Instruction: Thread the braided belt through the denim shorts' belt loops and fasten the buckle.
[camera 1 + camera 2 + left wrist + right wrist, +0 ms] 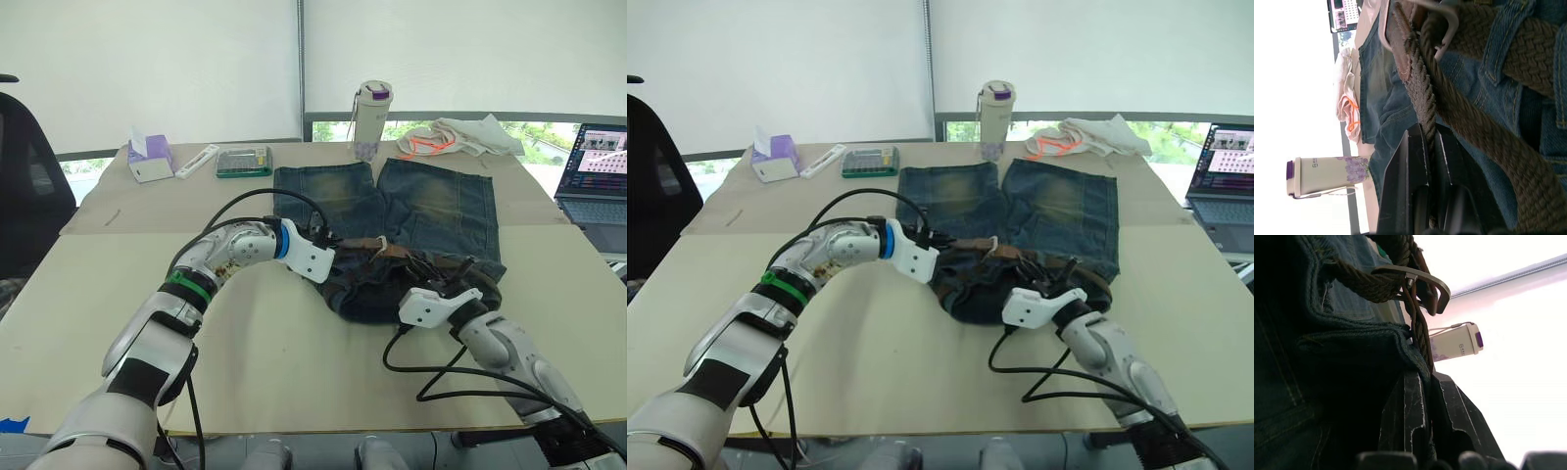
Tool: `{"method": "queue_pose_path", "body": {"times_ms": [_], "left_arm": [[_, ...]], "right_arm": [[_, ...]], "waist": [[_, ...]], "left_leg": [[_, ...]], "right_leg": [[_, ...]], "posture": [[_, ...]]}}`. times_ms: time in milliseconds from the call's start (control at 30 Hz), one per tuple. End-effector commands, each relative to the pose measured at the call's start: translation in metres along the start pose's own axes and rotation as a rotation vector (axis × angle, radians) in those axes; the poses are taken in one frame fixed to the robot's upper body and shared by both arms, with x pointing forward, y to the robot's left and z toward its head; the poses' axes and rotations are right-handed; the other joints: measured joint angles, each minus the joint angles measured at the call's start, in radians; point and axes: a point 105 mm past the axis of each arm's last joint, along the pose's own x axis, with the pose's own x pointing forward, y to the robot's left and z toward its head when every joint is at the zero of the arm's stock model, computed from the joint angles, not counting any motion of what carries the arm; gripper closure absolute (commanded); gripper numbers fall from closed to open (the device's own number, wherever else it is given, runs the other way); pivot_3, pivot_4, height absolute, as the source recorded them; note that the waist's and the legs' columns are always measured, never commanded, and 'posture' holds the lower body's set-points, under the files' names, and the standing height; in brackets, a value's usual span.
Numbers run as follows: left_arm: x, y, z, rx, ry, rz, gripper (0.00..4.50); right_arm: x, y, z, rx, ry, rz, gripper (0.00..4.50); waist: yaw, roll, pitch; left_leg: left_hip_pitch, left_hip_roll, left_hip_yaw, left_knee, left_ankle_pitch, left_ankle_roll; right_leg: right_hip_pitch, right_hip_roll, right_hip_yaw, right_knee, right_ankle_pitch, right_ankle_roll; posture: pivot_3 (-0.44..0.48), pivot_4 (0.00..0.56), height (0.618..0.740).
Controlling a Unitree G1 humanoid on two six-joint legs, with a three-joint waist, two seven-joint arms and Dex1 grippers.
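The denim shorts (431, 206) lie on the table with their legs pointing away and the waistband bunched up at the near side. The braided belt (392, 253) runs brown along that waistband, passing under a belt loop (1501, 44). My left gripper (1428, 134) is at the waistband's left end, shut on a strand of the belt. Near the waistband's middle, my right gripper (1427, 377) is shut on another strand. The silvery buckle (1400, 270) hangs just beyond its fingertips.
Beyond the shorts stand a flowered bottle (371, 119) and a white cloth with orange cord (460, 137). A laptop (598, 171) sits at the right edge. A tissue box (149, 157), white remote (196, 162) and green case (244, 161) lie back left. Black cables (441, 377) loop near my right arm.
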Motion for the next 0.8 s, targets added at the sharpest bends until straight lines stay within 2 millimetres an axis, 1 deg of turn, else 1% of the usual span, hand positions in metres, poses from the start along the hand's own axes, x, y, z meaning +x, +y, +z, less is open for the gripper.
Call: {"method": "queue_pose_path", "body": {"times_ms": [33,167,367,467,567,600,633,667,700,800], "left_arm": [[0.007,0.015,0.015,0.048,-0.055,0.031,4.5],[0.014,0.021,0.018,0.014,-0.061,0.07,4.5],[0.038,0.021,0.034,-0.097,-0.107,0.117,4.5],[0.052,0.019,0.039,-0.2,-0.113,0.159,4.5],[0.059,0.014,0.036,-0.261,-0.079,0.198,4.5],[0.061,0.012,0.034,-0.278,-0.069,0.208,4.5],[0.063,0.007,0.035,-0.286,-0.064,0.208,4.5],[0.065,0.003,0.035,-0.3,-0.065,0.21,4.5],[0.066,0.001,0.036,-0.307,-0.066,0.212,4.5],[0.069,-0.003,0.038,-0.31,-0.07,0.21,4.5]], "right_arm": [[0.007,-0.013,0.014,-0.025,-0.06,-0.048,4.44],[0.008,-0.011,0.017,-0.015,-0.07,-0.046,4.44],[0.008,-0.008,0.019,0.032,-0.076,-0.04,4.44],[0.003,-0.004,0.016,0.106,-0.054,-0.009,4.44],[-0.002,-0.004,0.015,0.181,-0.047,0.013,4.44],[-0.004,-0.005,0.015,0.216,-0.049,0.023,4.07],[-0.007,-0.004,0.014,0.285,-0.04,0.05,3.6],[-0.011,0.0,0.013,0.361,-0.032,0.088,3.38],[-0.014,0.002,0.013,0.412,-0.028,0.116,3.07],[-0.025,-0.011,0.008,0.567,-0.016,0.084,1.98]], "waist": [[0.0,0.0,0.0],[0.0,0.0,0.0],[0.0,0.0,0.0],[0.0,0.0,0.0],[0.001,0.0,0.0],[0.001,0.0,0.0],[0.002,0.0,0.0],[0.002,0.0,0.0],[0.002,0.0,0.0],[0.003,0.0,0.0]], "left_leg": [[0.0,0.0,0.0,0.0,0.0,0.0],[0.0,0.0,0.0,0.0,0.0,0.0],[0.0,0.0,0.004,0.001,0.0,0.0],[0.0,0.001,0.008,0.001,0.0,0.0],[0.0,0.001,0.009,0.002,0.0,0.0],[0.0,0.0,0.009,0.002,0.0,0.0],[0.0,0.0,0.009,0.002,0.0,0.0],[0.0,0.0,0.009,0.002,0.0,0.0],[0.0,0.0,0.009,0.002,0.0,0.0],[0.0,0.001,0.009,0.002,0.0,0.0]], "right_leg": [[0.0,0.0,0.0,0.0,0.0,0.0],[0.0,0.0,0.0,0.0,0.0,0.0],[0.0,0.0,0.0,0.001,0.0,0.0],[0.0,0.0,0.0,0.001,0.0,0.0],[0.001,0.0,0.0,0.001,0.0,0.0],[0.001,0.0,0.0,0.001,0.0,0.0],[0.001,0.0,0.001,0.001,0.0,0.0],[0.001,0.0,0.001,0.001,0.0,0.0],[0.001,0.0,0.001,0.001,0.0,0.0],[0.001,0.0,0.001,0.001,0.0,0.0]], "posture": [[0.0,0.15,0.74],[0.0,0.15,0.74],[0.0,0.15,0.74],[0.0,0.15,0.74],[0.0,0.15,0.74],[0.0,0.15,0.74],[0.0,0.15,0.74],[0.0,0.15,0.74],[0.0,0.15,0.74],[0.0,0.15,0.74]]}}
